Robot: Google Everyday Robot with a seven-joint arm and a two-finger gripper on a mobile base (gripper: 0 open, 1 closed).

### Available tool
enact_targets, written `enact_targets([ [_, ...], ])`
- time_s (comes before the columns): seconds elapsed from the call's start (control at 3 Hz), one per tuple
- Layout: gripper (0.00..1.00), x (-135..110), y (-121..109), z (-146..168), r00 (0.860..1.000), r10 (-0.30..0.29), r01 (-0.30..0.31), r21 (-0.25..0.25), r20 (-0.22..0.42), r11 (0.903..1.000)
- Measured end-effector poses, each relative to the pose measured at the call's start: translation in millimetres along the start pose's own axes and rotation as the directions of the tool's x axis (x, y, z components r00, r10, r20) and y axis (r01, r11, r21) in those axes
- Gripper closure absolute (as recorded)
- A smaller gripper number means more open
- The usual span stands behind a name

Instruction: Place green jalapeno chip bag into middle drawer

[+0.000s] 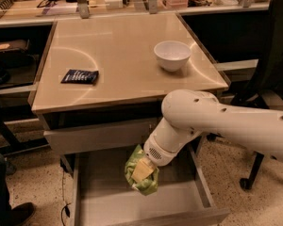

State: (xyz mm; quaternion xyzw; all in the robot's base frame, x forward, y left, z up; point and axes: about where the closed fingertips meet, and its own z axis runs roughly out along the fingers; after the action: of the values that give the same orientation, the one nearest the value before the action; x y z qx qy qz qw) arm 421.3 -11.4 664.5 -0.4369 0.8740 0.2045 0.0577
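Observation:
The green jalapeno chip bag (142, 175) is a crumpled glossy green bag held in my gripper (142, 171), whose pale fingers are shut on it. The gripper hangs from the white arm (217, 121) that reaches in from the right. The bag is inside the open middle drawer (99, 199), over the middle of its grey-beige tray, low above the floor of the tray. I cannot tell whether the bag touches the tray.
A white bowl (172, 54) and a flat dark blue packet (80, 76) lie on the beige tabletop (122, 55). A shut upper drawer front (96, 136) sits just above the open drawer. A black office chair (273, 79) stands at the right.

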Motion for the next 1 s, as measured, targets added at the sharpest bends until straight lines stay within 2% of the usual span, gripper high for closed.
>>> enact_targets([
  [0.33,1.0,4,-8,35,0.998,0.047,-0.046,-0.024,0.029,0.9986],
  [0.67,1.0,10,-25,81,0.989,0.117,-0.112,-0.054,0.087,0.9922],
  [1.0,1.0,14,-36,120,0.978,0.171,-0.158,-0.111,0.119,0.9813],
])
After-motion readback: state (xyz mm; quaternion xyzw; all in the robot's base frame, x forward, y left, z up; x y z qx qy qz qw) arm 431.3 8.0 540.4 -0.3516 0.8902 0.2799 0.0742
